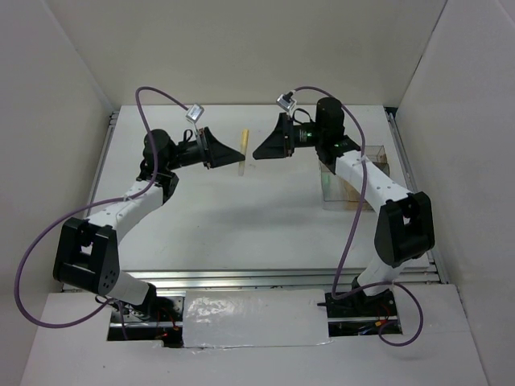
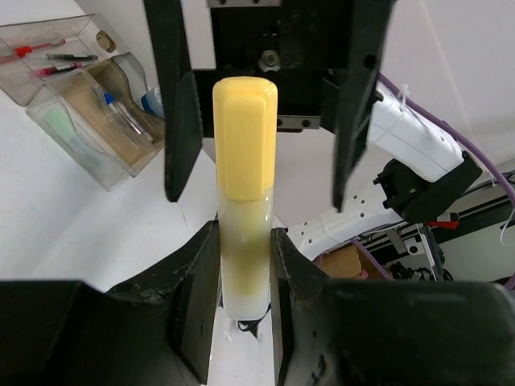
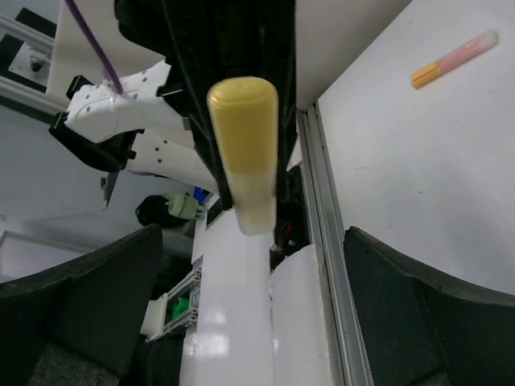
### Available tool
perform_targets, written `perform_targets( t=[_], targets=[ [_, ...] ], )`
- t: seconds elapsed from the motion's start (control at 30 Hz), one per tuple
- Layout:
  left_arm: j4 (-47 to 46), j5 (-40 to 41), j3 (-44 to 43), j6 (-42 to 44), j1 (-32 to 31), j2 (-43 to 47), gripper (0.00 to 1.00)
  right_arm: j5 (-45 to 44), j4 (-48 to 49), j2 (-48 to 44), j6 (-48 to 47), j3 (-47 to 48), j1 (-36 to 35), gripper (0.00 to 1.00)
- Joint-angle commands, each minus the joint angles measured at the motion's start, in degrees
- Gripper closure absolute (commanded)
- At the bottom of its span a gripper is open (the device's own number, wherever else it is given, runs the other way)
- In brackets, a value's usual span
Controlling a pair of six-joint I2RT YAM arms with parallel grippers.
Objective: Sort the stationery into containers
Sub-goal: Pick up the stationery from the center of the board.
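Overhead, you get little of the left gripper (image 1: 235,153): its fingers read as a dark cone, and you cannot judge their grip from there. Your left wrist view settles it. The two pads (image 2: 201,281) press against the pale lower body of the yellow marker (image 2: 245,145), and its bottom end is in sight between them. The marker's long axis runs up and down the frame in every view, crosswise to both grippers, with the yellow cap at the top. Whether it stands truly upright over the table (image 1: 241,217) you cannot tell. The cap end sits just beyond the fingertips of the right gripper (image 1: 259,150), which are spread wide and hold nothing. Further right, the clear box (image 1: 334,193) is half covered by the right forearm (image 1: 374,181). The left wrist view shows red and black pens (image 2: 56,60) in it, and the rest is blurred. An orange marker (image 3: 453,58) lies alone on the table, seen only from the right wrist.
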State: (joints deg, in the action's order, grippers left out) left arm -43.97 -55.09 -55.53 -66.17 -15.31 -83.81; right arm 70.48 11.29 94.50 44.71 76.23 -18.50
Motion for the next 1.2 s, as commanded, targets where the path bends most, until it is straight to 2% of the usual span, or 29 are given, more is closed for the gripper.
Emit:
perform_targets(
  t=[0.0, 0.2, 0.23, 0.37, 0.63, 0.67, 0.77, 0.8, 0.87, 1.17],
  targets=[
    [-1.1, 0.9, 1.1, 1.7, -0.2, 2.2, 1.0, 1.1, 10.1, 0.2, 6.2, 2.6, -0.7, 0.01],
    [-3.7, 2.4, 4.6, -1.8, -0.2, 2.6, 1.0, 0.1, 5.9, 0.9, 2.6, 4.7, -1.1, 0.03],
    [-5.3, 2.5, 5.2, -2.4, -0.2, 2.6, 1.0, -0.2, 4.0, 1.0, -1.3, 5.3, -1.2, 0.03],
    [-6.0, 2.6, 6.3, -3.9, -0.3, 2.8, 1.0, -4.0, -12.6, 2.7, -14.1, 11.0, -2.9, 0.03],
    [-6.7, 3.1, 7.5, -4.6, -0.2, 4.1, 1.0, -7.7, -18.6, 4.6, -19.6, 14.1, -5.3, 0.06],
    [-6.9, 3.3, 7.9, -4.7, -0.2, 4.3, 1.0, -7.8, -18.6, 4.6, -19.8, 14.2, -5.4, 0.08],
    [-6.8, 3.7, 8.8, -4.8, -0.2, 4.5, 1.0, -7.1, -17.6, 4.6, -19.4, 14.2, -5.4, 0.22],
    [-6.7, 3.7, 8.9, -4.6, -0.3, 4.4, 1.0, -7.1, -17.4, 4.6, -19.4, 14.3, -5.4, 0.29],
    [-6.3, 3.7, 8.7, -4.1, -0.3, 4.4, 1.0, -7.0, -16.8, 4.4, -19.0, 14.0, -5.4, 0.34],
    [-5.0, 3.9, 9.6, -2.6, -0.2, 5.1, 1.0, -4.8, -11.6, 4.7, -14.2, 12.1, -5.6, 0.4]
  ],
)
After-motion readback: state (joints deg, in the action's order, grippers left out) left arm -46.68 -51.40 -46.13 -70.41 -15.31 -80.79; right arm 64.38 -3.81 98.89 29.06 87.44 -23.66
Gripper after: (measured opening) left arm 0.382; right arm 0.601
